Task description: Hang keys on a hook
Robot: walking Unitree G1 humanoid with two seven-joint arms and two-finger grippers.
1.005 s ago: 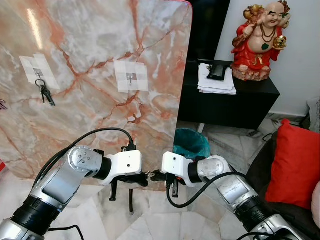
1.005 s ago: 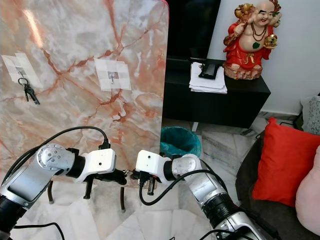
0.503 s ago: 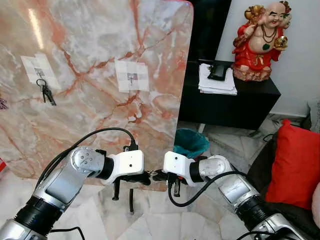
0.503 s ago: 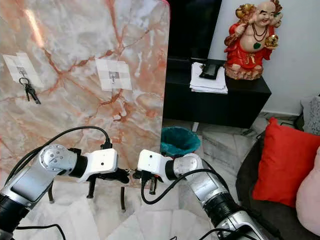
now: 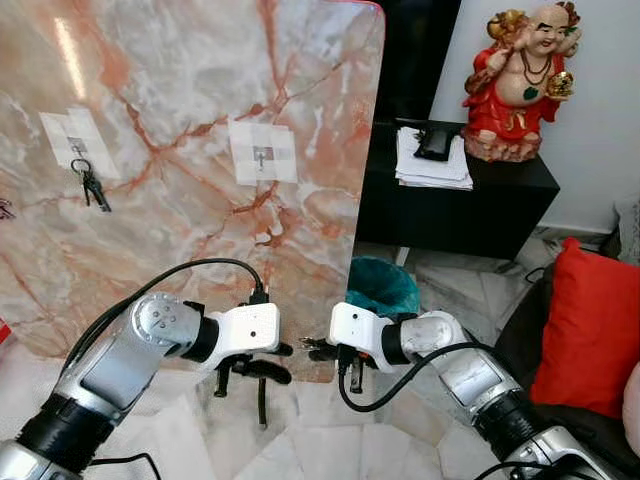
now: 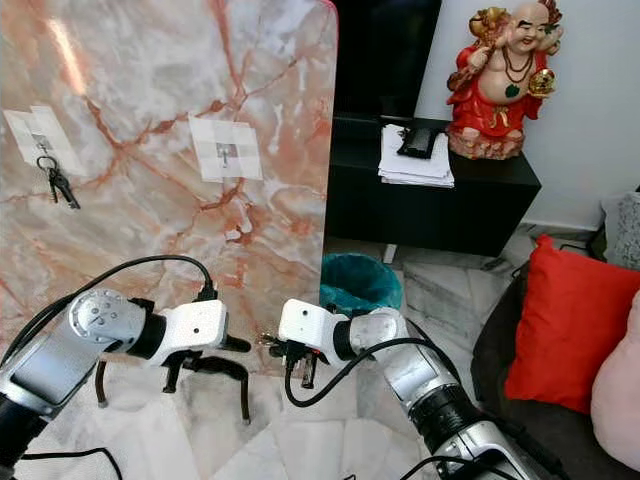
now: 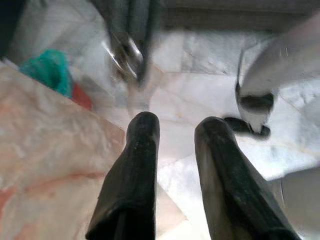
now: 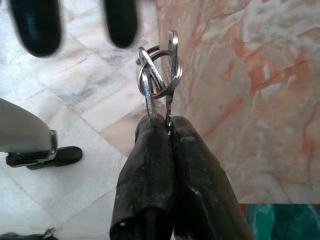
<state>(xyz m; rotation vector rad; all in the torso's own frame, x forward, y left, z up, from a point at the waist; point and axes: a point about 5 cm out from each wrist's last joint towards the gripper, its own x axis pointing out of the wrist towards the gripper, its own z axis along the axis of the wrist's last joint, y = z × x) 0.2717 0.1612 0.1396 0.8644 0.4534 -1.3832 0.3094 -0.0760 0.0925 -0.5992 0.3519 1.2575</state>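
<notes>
A bunch of silver keys on rings (image 8: 159, 70) sticks out from the tips of my right gripper (image 8: 167, 125), which is shut on it low in front of the marble slab (image 5: 180, 90). My left gripper (image 5: 279, 361) is open just to the left of the keys, a small gap away; its two black fingers (image 7: 142, 150) stand apart with nothing between them. The keys (image 7: 124, 52) look blurred ahead of it. An empty hook (image 5: 262, 154) sits on a white tape patch in the middle of the slab. Another hook at the left carries a second key bunch (image 5: 90, 184).
A teal bin (image 5: 383, 285) stands beside the slab's right edge. Behind it a black cabinet (image 5: 500, 205) holds papers (image 5: 432, 160) and a red statue (image 5: 522, 75). A red cushion (image 5: 590, 330) lies at the right. Black stand legs (image 5: 262, 400) rest on the marble floor.
My left gripper has opened and drawn back a little to the left of the keys. The right gripper keeps hold of them, almost in the same place.
</notes>
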